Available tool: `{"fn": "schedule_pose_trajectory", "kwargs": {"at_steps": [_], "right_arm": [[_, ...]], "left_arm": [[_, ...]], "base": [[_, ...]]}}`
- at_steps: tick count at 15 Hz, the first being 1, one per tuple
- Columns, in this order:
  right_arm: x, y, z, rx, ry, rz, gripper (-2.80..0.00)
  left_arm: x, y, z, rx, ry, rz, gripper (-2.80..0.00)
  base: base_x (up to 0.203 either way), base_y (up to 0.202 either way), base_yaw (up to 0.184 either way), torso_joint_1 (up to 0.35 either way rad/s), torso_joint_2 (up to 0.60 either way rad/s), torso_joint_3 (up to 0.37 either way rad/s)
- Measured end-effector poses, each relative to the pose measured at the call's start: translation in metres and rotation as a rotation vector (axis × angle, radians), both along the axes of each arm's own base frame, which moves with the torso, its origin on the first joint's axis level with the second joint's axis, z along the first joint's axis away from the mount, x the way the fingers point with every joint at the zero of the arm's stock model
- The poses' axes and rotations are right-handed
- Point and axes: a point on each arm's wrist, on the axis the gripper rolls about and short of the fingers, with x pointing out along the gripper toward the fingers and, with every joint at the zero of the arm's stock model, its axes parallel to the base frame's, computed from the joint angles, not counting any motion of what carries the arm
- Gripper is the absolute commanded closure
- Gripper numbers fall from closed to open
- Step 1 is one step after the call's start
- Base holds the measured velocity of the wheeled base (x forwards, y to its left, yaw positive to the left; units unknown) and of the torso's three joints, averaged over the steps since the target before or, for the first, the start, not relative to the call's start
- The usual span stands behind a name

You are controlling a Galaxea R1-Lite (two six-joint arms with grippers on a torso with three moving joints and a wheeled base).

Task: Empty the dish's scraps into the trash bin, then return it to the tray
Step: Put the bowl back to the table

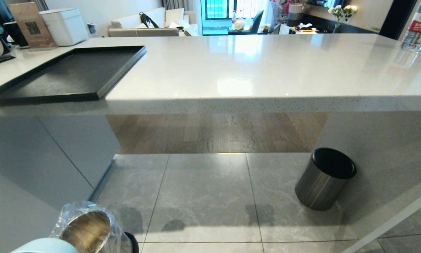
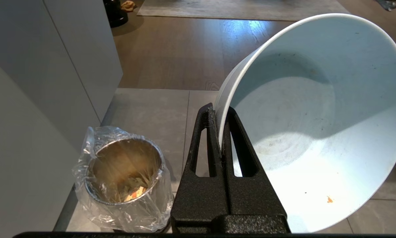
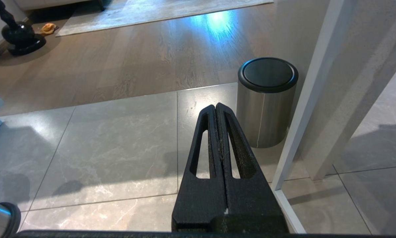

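- head view: the tray [image 1: 69,73] lies bare on the left part of the pale surface [image 1: 252,70]. low on the left, the trash bin [image 1: 87,228] with its clear liner stands on the tiled floor, and a sliver of the dish [image 1: 45,246] shows just beside its mouth. a darker bin with a black lid [image 1: 324,179] stands well apart on the right, against the surface's support. a water bottle [image 1: 416,26] stands at the far right.
- left wrist view: the left gripper [image 2: 221,132] has its fingers pinching the rim of the dish, one inside and one outside the wall. the dish hangs tilted, its opening turned toward the camera, off to one side of the trash bin and not over its mouth. the scraps [image 2: 135,193] lie in the bottom of the trash bin; only one orange speck [image 2: 329,199] clings inside the dish.
- right wrist view: the right gripper [image 3: 219,132] hangs idle above the floor, fingers pressed together on nothing, with the darker bin just beyond.
- judgement: emptying looks done; the return is the step in hand. keep the rim pinch firm, level the dish while lifting so it clears the surface's edge, set it flat inside the tray's rim, and spread the fingers only once it rests.
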Motion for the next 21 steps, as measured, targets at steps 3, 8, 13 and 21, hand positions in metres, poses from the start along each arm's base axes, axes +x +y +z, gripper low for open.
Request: {"fn": "schedule_pose_trajectory", "kwargs": {"at_steps": [3,8,13,21], "right_arm": [[0.0000,0.0000,0.0000,0.000,0.000,0.000,0.00],[0.0000,0.0000,0.0000,0.000,0.000,0.001,0.00],[0.0000,0.0000,-0.0001,0.000,0.000,0.001,0.00],[0.0000,0.0000,-0.0001,0.000,0.001,0.000,0.00]], "left_arm": [[0.0000,0.0000,0.0000,0.000,0.000,0.000,0.00],[0.0000,0.0000,-0.0001,0.002,0.001,0.001,0.00],[0.0000,0.0000,-0.0001,0.003,0.000,0.001,0.00],[-0.0001,0.0000,0.0001,0.003,-0.001,0.001,0.00]], "base": [[0.000,0.000,0.000,0.000,0.00,0.000],[0.000,0.000,0.000,0.000,0.00,0.000],[0.000,0.000,0.000,0.000,0.00,0.000],[0.085,0.000,0.000,0.002,0.00,0.002]]}}
